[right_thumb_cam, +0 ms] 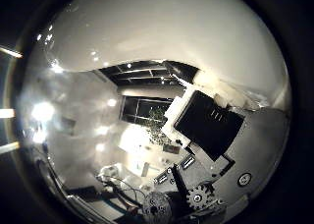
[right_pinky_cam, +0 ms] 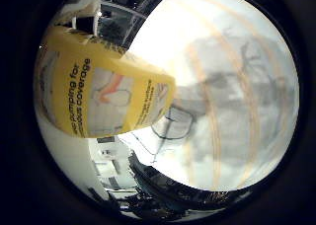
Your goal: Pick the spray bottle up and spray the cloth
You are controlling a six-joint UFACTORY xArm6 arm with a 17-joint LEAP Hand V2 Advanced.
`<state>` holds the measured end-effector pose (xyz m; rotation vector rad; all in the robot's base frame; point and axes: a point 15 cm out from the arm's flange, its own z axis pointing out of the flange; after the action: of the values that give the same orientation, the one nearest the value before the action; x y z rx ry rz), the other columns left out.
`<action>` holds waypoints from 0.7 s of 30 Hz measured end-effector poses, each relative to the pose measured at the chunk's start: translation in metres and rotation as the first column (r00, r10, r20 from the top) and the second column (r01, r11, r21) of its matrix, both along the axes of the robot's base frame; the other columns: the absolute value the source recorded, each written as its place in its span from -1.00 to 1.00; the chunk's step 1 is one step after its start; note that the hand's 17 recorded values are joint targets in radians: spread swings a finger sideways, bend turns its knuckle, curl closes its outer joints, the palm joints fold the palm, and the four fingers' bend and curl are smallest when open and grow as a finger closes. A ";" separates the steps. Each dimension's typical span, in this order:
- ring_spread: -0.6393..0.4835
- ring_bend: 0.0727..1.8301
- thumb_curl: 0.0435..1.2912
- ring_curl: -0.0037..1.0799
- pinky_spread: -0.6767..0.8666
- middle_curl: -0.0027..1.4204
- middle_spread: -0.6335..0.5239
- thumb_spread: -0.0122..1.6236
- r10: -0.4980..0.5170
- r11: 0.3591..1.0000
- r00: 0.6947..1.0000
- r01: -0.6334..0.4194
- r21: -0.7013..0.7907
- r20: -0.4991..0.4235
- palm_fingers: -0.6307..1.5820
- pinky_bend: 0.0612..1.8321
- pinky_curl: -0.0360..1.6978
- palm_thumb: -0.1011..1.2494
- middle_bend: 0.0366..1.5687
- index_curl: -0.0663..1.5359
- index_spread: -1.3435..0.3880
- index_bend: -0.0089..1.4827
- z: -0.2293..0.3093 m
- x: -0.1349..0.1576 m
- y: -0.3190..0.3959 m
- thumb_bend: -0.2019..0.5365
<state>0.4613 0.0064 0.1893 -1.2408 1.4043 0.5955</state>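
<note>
In the little finger side palm view a spray bottle (right_pinky_cam: pixel 99 87) with a yellow label fills much of the picture, close against my palm. Beyond it lies a pale cloth (right_pinky_cam: pixel 237 87) with faint orange stripes, spread on a white surface. The bottle is off that surface, over the cloth's edge. Geared and black parts of my right hand (right_thumb_cam: pixel 191 196) show in the thumb side palm view. My hand is shut on the bottle. The bottle's nozzle is not clearly seen.
The thumb side palm view looks out at the room: a broad white curved surface (right_thumb_cam: pixel 147 32), a black box-like object (right_thumb_cam: pixel 208 121), a small plant (right_thumb_cam: pixel 155 121) and bright lights. Dark clutter (right_pinky_cam: pixel 148 190) lies past the cloth's edge.
</note>
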 end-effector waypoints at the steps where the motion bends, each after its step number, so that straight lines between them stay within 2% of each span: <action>1: -0.14 0.57 -0.16 0.16 -0.31 -0.08 -0.03 0.27 0.011 1.000 1.000 -0.011 -0.005 0.009 0.63 0.25 0.25 0.76 0.72 0.00 0.35 0.60 0.009 0.004 0.004 -0.49; 12: -0.13 0.58 -0.09 0.15 -0.32 -0.12 -0.03 0.29 0.164 0.986 0.985 -0.161 -0.047 0.063 0.64 0.15 0.46 0.77 0.74 -0.04 0.35 0.62 0.099 0.050 0.076 -0.48; 15: -0.14 0.59 -0.07 0.14 -0.32 -0.13 -0.03 0.28 0.246 0.967 0.969 -0.243 -0.080 0.032 0.64 0.13 0.50 0.79 0.74 -0.04 0.35 0.62 0.109 0.046 0.104 -0.48; 21: -0.14 0.59 -0.06 0.12 -0.33 -0.14 -0.03 0.27 0.387 0.882 0.920 -0.391 -0.263 -0.068 0.64 0.09 0.57 0.79 0.75 -0.05 0.35 0.62 0.128 0.039 0.126 -0.49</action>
<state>0.4999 0.1321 0.3172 -1.7681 1.2819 0.6992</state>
